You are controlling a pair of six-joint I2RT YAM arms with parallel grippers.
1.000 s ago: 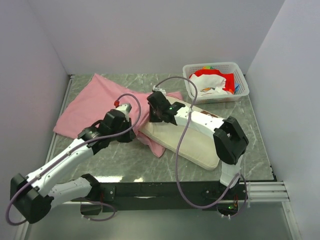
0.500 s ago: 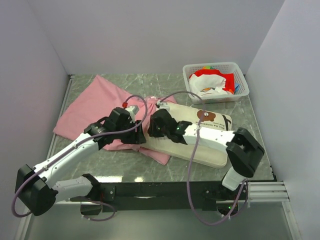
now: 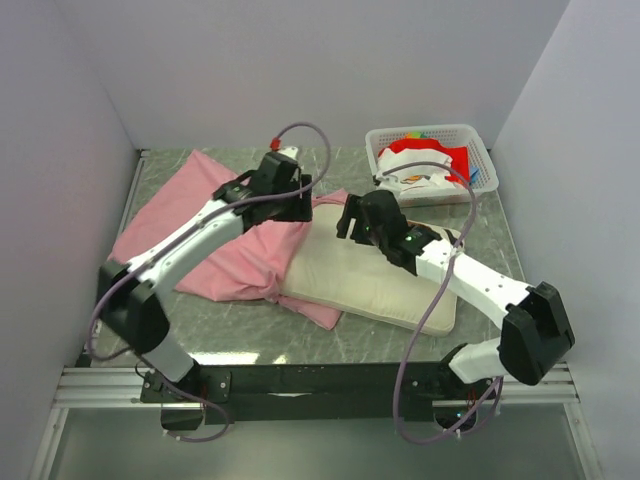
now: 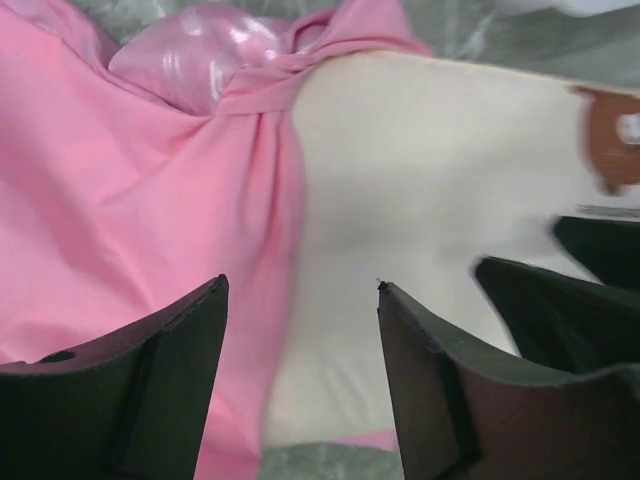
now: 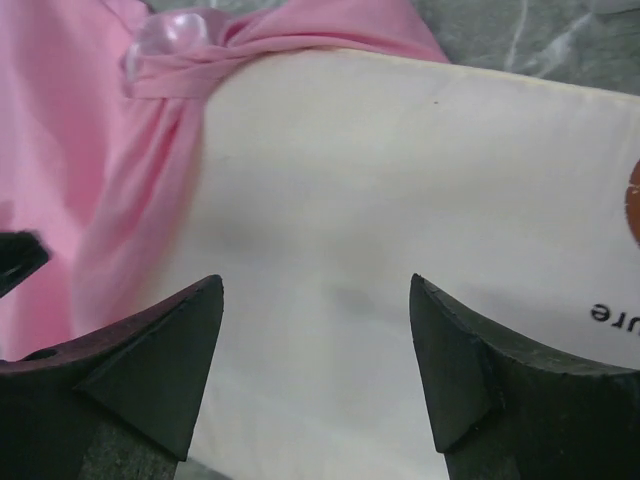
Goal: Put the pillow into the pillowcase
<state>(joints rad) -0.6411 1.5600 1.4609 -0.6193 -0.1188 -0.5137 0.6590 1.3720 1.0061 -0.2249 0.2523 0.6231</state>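
Pillowcase [image 3: 200, 230]: left half of the table, lying flat and creased; plain pink, thin and limp; judged light and quick to bunch, best taken by one layer at the open hem
Case mouth [image 4: 262, 75]: gathered into a twist at the pillow's far left corner; a pink strip shows under the pillow's near edge, so the lower layer appears to lie beneath it
Left gripper [image 4: 300, 285]: over the line where pink meets cream; fingers spread, nothing between them
Pillow [image 3: 375, 280]: centre of the table, flat, left end touching the case, mostly uncovered; cream-white, soft, judged light and saggy, best gripped along an edge
Print [image 4: 605, 150]: brown, at the pillow's right end
Right gripper [image 5: 315, 280]: above the pillow; fingers spread, empty
Basket [image 3: 480, 150]: far right, white, holding cloth
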